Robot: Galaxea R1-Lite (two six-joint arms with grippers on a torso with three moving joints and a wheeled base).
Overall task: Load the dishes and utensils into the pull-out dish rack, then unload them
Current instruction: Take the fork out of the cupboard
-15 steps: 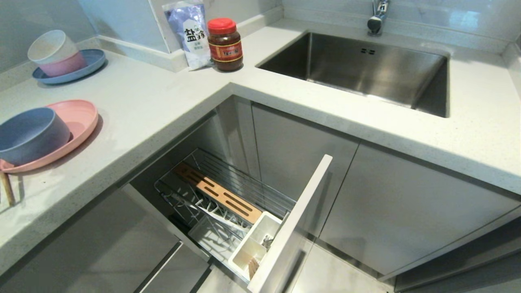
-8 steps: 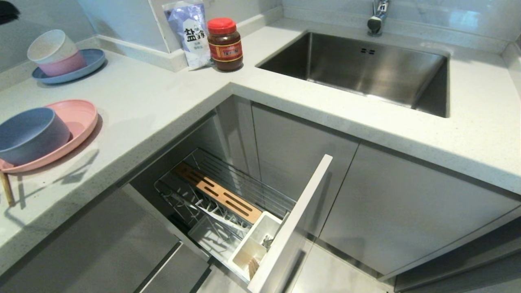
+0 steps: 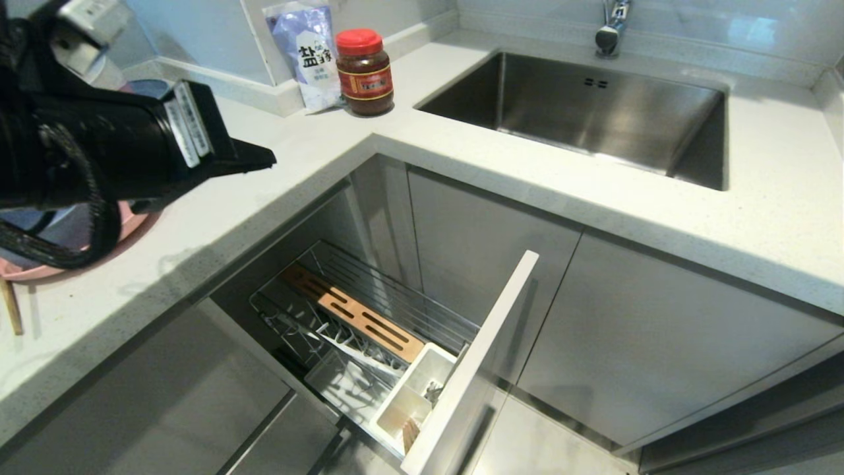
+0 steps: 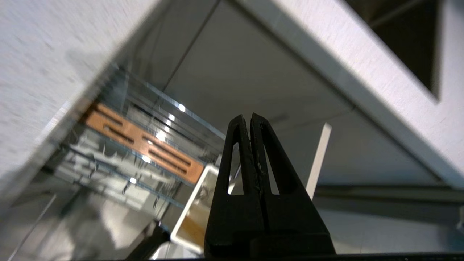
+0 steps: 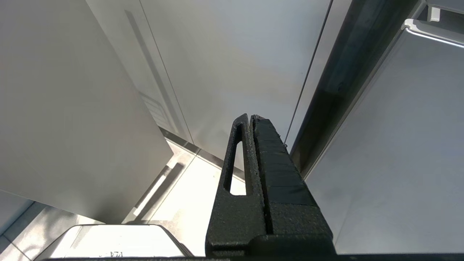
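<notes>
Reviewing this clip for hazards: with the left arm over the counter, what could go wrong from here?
The left gripper is shut and empty; it must open before taking the pink plate, or it may shove it. The arm hides the plate, so aiming is uncertain. The chopsticks near the counter edge could get knocked off.

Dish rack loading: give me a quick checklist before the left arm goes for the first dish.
1. Rack pulled out, prongs free of dishes: ok.
2. Left hand shut and empty, above the counter; must open before gripping: not ok.
3. Plate on the counter: ok, mostly hidden by the arm.
4. Bowl position on the plate: cannot tell, arm covers it.
5. Chopsticks at the counter edge: ok. Spoon: cannot tell.
6. Right hand shut, parked low by the cabinets: ok.
</notes>
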